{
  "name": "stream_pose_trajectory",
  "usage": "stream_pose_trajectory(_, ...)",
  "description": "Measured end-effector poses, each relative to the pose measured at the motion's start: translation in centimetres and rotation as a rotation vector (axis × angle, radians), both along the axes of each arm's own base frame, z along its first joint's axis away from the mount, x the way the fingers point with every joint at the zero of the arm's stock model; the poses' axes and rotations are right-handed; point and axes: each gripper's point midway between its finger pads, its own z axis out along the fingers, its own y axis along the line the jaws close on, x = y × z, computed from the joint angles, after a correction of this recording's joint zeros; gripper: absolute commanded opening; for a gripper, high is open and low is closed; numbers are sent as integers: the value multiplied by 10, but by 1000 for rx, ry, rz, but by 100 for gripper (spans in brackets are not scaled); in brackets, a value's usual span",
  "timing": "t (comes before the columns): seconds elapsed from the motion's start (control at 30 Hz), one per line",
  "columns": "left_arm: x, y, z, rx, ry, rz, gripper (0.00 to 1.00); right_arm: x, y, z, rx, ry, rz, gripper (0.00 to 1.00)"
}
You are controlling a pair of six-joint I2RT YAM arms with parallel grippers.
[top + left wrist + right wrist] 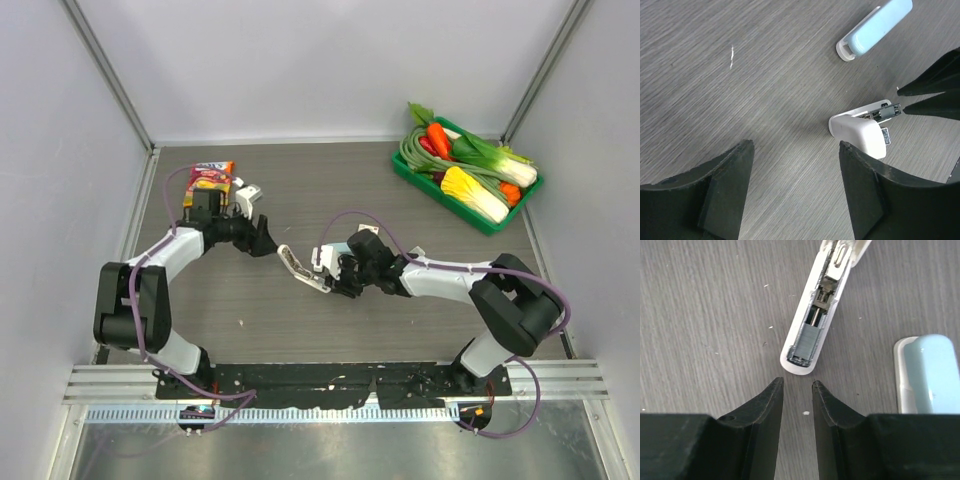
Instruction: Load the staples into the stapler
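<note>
A white stapler (298,268) lies flipped open mid-table. Its magazine channel (812,325) faces up with a grey strip of staples (810,342) in its near end. My right gripper (797,383) is just short of that end, jaws a narrow gap apart and empty; it also shows in the top view (328,277). My left gripper (795,147) is wide open and empty beside the stapler's white cap (860,132), and shows in the top view (264,240). A light blue stapler (927,372) lies next to the right gripper. The staples box is not in view.
A green tray (432,186) of toy vegetables stands at the back right. A snack packet (210,178) lies at the back left behind the left wrist. The blue stapler (875,30) lies beyond the white one in the left wrist view. Enclosure walls surround the table.
</note>
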Motion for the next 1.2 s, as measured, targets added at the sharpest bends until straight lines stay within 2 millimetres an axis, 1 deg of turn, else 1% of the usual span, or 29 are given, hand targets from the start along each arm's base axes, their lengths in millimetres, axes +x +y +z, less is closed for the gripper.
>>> stream_pose_trajectory(0.03, -1, -3, -2, -1, 6, -11, 64, 3, 1, 1, 3, -12, -5, 32)
stream_pose_trajectory(0.13, 0, -8, -4, -7, 15, -29, 59, 8, 3, 5, 15, -39, -11, 29)
stream_pose_trajectory(0.3, 0, -18, 2, -25, 5, -63, 57, 12, 6, 8, 32, -57, -17, 26)
stream_pose_trajectory(0.6, -8, -32, 3, -38, 8, -113, 56, 12, 7, 1, 26, -39, -20, 25)
stream_pose_trajectory(0.77, -17, -42, 3, -42, 21, -149, 56, 13, 9, 2, 34, -40, -25, 26)
stream_pose_trajectory(0.93, -24, -50, 1, -35, 39, -173, 60, 13, 9, 2, 39, -33, -31, 27)
stream_pose_trajectory(1.03, -20, -51, -2, -20, 48, -168, 62, 13, 9, 1, 36, -32, -32, 30)
stream_pose_trajectory(1.17, -12, -46, -11, 17, 57, -138, 66, 13, 8, 1, 31, -41, -26, 37)
stream_pose_trajectory(1.2, -10, -45, -11, 24, 56, -132, 68, 14, 8, 1, 29, -47, -22, 38)
